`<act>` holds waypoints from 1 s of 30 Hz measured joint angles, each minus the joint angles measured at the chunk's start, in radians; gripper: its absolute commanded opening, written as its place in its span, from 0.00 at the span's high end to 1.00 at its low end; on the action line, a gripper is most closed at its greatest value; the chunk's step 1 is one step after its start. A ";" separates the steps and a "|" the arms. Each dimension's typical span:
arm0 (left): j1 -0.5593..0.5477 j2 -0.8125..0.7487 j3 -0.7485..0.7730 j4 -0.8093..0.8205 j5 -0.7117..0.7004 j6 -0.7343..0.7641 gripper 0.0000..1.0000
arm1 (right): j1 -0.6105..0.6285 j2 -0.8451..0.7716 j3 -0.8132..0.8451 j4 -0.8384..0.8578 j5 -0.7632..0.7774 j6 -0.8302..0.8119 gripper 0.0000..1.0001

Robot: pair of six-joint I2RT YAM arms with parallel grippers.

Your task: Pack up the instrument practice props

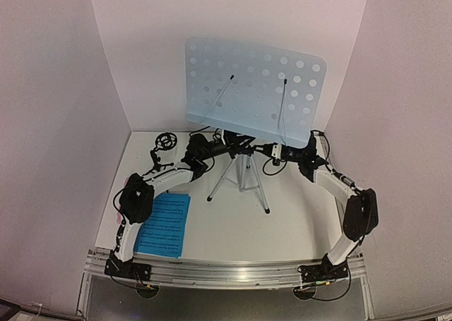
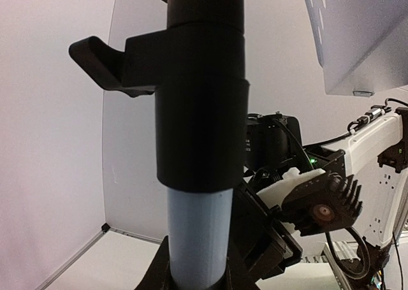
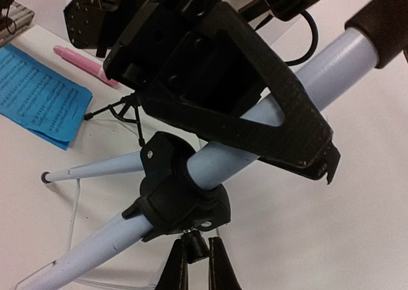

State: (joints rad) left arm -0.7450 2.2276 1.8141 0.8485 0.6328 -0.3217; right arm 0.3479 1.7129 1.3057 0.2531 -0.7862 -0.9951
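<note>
White table (image 1: 212,229), centre frame: music stand (image 1: 254,88) upright; left gripper (image 2: 194,274) clamps its pole (image 2: 197,226); right gripper (image 3: 194,268) pinches collar knob (image 3: 191,244); lower left, blue pages (image 1: 164,223) lie flat.

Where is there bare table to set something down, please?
The widest bare patch lies on the near side of the music stand's tripod legs, between the blue pages and the right arm. Back left, around the small mic stand, is crowded.
</note>
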 measured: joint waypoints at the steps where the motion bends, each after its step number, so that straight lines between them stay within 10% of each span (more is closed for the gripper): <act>1: 0.001 0.000 0.000 0.001 -0.002 -0.002 1.00 | 0.001 0.000 0.000 0.001 0.006 -0.021 0.85; 13: -0.007 0.025 0.000 0.045 0.032 0.043 1.00 | 0.002 -0.115 -0.187 -0.089 0.120 0.205 0.42; 30: -0.007 0.031 0.000 0.068 0.030 0.032 1.00 | -0.068 -0.021 0.077 -0.275 -0.038 1.829 0.50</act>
State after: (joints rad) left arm -0.7517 2.2585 1.8137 0.9169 0.6631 -0.2897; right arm 0.2802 1.6919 1.3827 -0.0224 -0.8240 0.8337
